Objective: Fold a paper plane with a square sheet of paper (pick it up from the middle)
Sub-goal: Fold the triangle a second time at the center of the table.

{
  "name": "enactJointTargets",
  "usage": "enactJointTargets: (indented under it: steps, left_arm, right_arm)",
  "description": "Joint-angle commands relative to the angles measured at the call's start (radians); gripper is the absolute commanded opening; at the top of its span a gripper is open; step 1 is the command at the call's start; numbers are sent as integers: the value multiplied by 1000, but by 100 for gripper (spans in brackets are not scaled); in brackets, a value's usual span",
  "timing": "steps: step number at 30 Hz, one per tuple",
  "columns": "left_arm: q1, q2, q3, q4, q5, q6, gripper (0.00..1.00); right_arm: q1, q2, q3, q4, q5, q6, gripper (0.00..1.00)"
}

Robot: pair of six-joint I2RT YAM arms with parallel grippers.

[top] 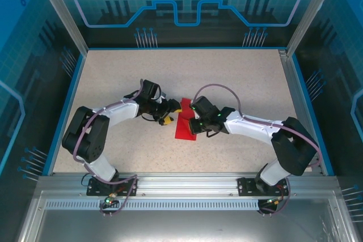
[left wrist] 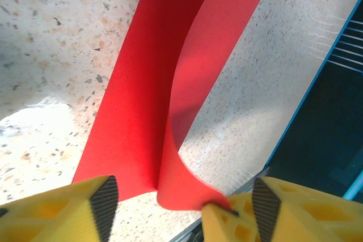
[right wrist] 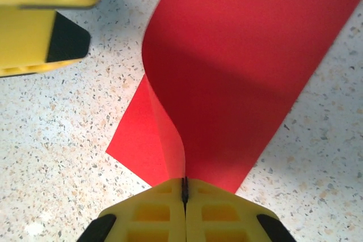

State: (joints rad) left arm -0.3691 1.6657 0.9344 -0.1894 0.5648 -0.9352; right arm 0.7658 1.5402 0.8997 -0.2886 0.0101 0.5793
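Observation:
The square sheet of paper lies red on the speckled table between my two grippers. In the right wrist view the sheet curls up off the table, and my right gripper is shut on its raised edge, fingers pressed together. The left wrist view shows the same sheet arching up from the surface. My left gripper is open around its near end, and the right gripper's yellow tip, pinching the paper, sits just inside the left gripper's right finger. From above, the left gripper and right gripper meet over the sheet.
The speckled table has a blue rim and transparent enclosure walls on three sides. That blue edge runs close by on the right of the left wrist view. A left finger shows at the upper left of the right wrist view.

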Motion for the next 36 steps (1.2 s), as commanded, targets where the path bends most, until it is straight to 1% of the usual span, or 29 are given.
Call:
enactJointTargets:
  steps: [1, 4, 8, 10, 13, 16, 23, 29, 36]
  left_arm:
    - [1, -29, -15, -68, -32, 51, 57]
    - [-17, -31, -26, -73, -22, 67, 44]
    - [-51, -20, -32, -82, -10, 85, 31]
    - [-70, -13, -37, -82, -8, 87, 26]
    - [-94, 14, -32, -78, 0, 89, 23]
    - [-118, 54, -18, -80, 4, 91, 18]
    - [-158, 124, -12, -87, -13, 98, 13]
    - [-159, 152, -15, -121, -58, 127, 10]
    - [-158, 172, 14, -210, -165, 174, 7]
  right_arm:
    - [-59, -47, -66, 103, -154, 5, 6]
    - [-117, -65, -106, 147, -225, 16, 7]
    - [-171, -74, -137, 165, -252, 30, 7]
    - [-184, -75, -145, 170, -254, 33, 7]
    - [-188, -73, -148, 170, -249, 42, 8]
    - [-188, -58, -144, 177, -253, 51, 9]
    - [-187, -25, -133, 177, -245, 70, 9]
    - [-185, 1, -112, 171, -237, 77, 9]
    - [-174, 19, -91, 187, -250, 85, 10]
